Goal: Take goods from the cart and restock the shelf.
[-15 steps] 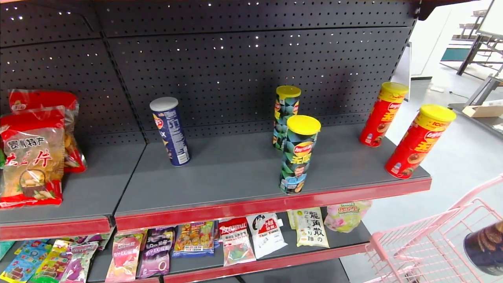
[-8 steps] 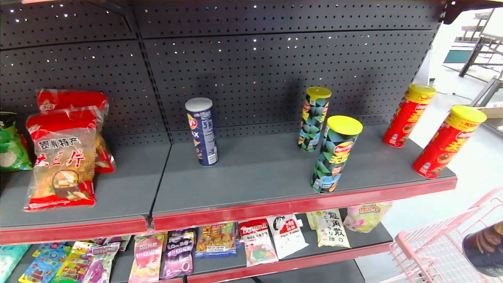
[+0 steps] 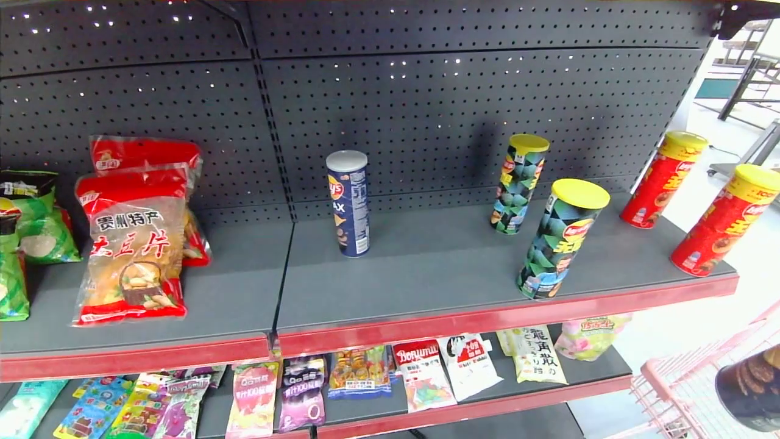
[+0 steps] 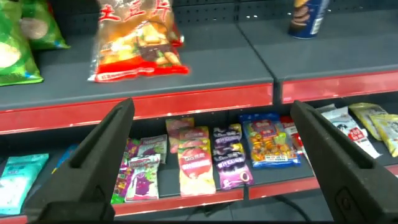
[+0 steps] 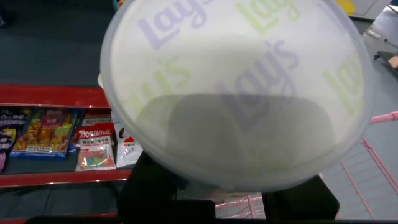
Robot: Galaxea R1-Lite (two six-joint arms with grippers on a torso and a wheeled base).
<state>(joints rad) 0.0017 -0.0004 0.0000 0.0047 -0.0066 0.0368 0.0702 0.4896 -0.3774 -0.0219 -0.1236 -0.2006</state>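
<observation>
Head view shows a grey, red-edged shelf (image 3: pixel 426 268); left gripper (image 4: pixel 211 155) gapes wide, right gripper (image 5: pixel 224 208) clasps a can (image 5: pixel 236 87).

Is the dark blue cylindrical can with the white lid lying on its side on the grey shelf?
No, the dark blue cylindrical can stands upright on the grey metal shelf.

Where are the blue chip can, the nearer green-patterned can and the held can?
blue chip can (image 3: pixel 349 207), head view, mid body.
nearer green-patterned can (image 3: pixel 559 247), head view, mid body.
held can (image 5: pixel 236 87), right wrist view, translucent lid.
</observation>
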